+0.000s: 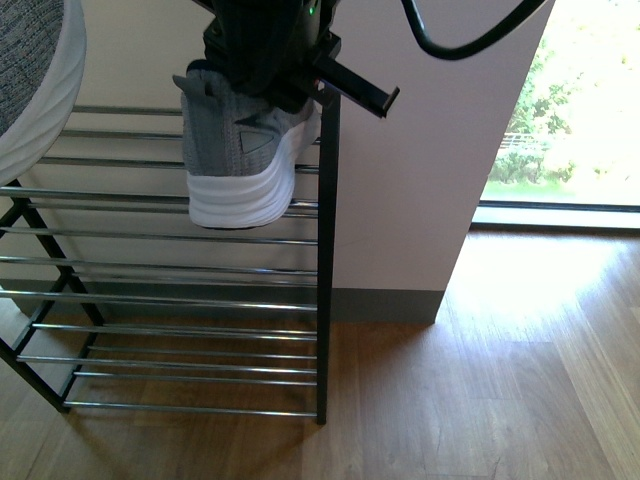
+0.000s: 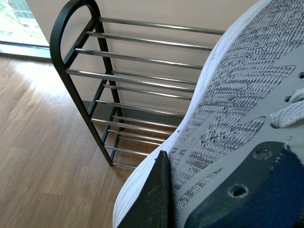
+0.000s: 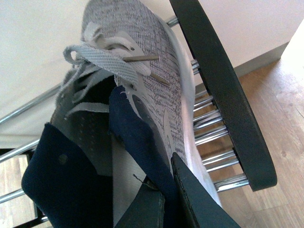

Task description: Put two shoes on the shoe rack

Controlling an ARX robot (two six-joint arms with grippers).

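Note:
One grey knit shoe (image 1: 245, 165) with a thick white sole hangs heel-down in front of the shoe rack's (image 1: 200, 298) upper chrome rods, close to its right black post. My right gripper (image 1: 268, 62) is shut on its navy collar (image 3: 137, 142), one finger (image 3: 199, 204) outside and one inside. The other shoe (image 1: 30, 80) fills the front view's top left corner, raised and near the camera. My left gripper is shut on this shoe (image 2: 228, 109); one dark finger (image 2: 154, 194) presses its outer side by the white sole. Whether either shoe touches a rod I cannot tell.
The rack stands against a cream wall (image 1: 400, 200) on a wooden floor (image 1: 480, 380). Its rounded black end frame (image 3: 223, 90) runs right beside the right-hand shoe. A bright window (image 1: 580, 110) lies at the far right, with open floor before it.

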